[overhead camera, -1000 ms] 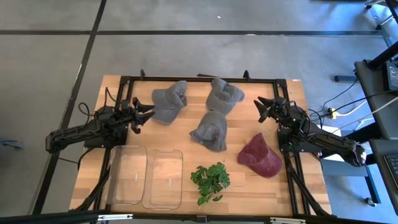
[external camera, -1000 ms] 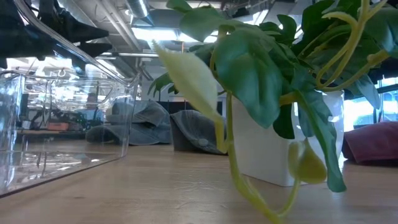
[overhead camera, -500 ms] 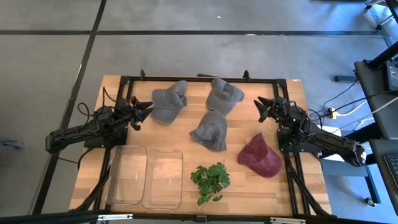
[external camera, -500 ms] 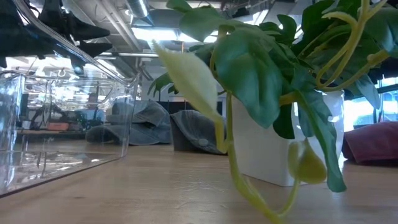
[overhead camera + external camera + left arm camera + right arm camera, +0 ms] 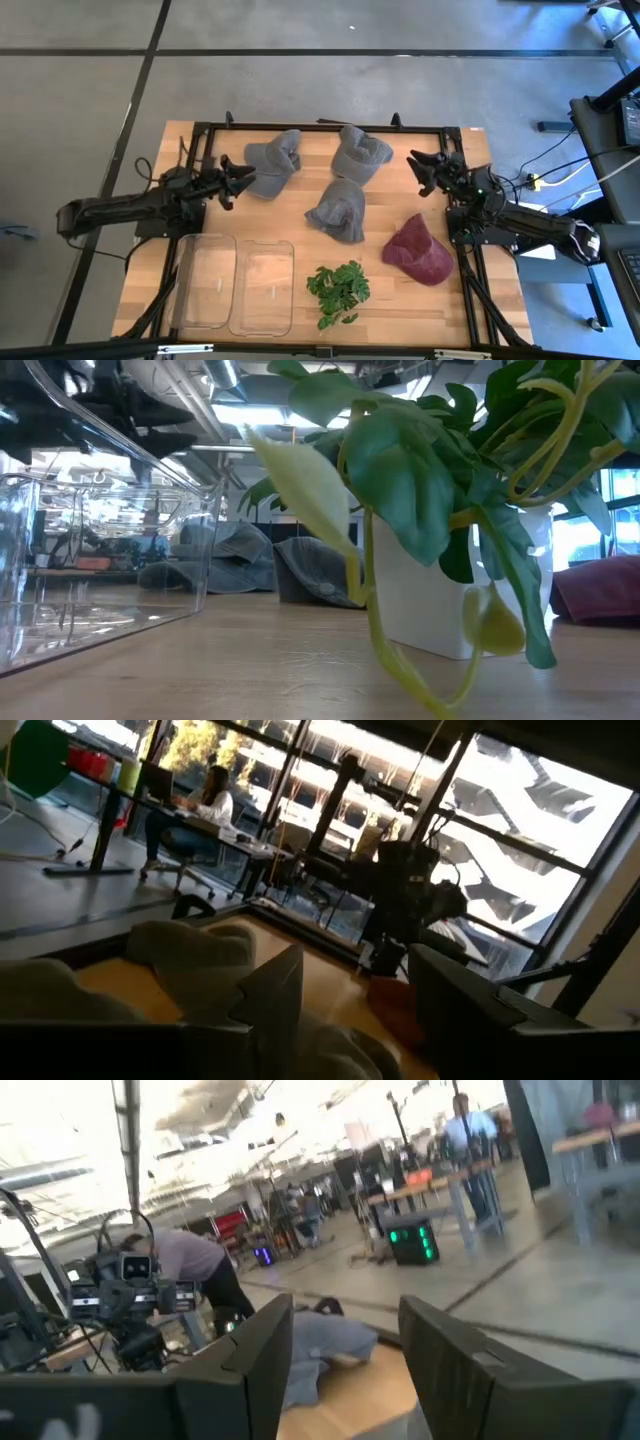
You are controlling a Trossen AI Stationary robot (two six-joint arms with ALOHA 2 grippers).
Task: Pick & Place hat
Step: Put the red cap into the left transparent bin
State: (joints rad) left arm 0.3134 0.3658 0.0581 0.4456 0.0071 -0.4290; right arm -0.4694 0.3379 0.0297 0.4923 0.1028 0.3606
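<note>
Three grey hats lie on the wooden table: one far left (image 5: 272,160), one far centre (image 5: 360,152), one in the middle (image 5: 340,208). A maroon hat (image 5: 418,250) lies near the right side. My left gripper (image 5: 238,182) is open and hovers just left of the far-left grey hat (image 5: 190,955), fingers pointing at it. My right gripper (image 5: 417,173) is open, above the table's far right part, pointing toward the far-centre grey hat (image 5: 330,1342). In the low view the left gripper (image 5: 150,422) shows dark at the upper left.
Two clear plastic bins (image 5: 205,283) (image 5: 263,286) stand side by side at the near left. A potted green plant (image 5: 338,290) in a white pot (image 5: 420,600) stands at the near centre. A black frame (image 5: 320,127) runs along the table's far edge and sides.
My left gripper has moved toward the table's right, closer to the far-left grey hat, staying open. My right gripper has shifted slightly toward the far edge. The hats have not moved.
</note>
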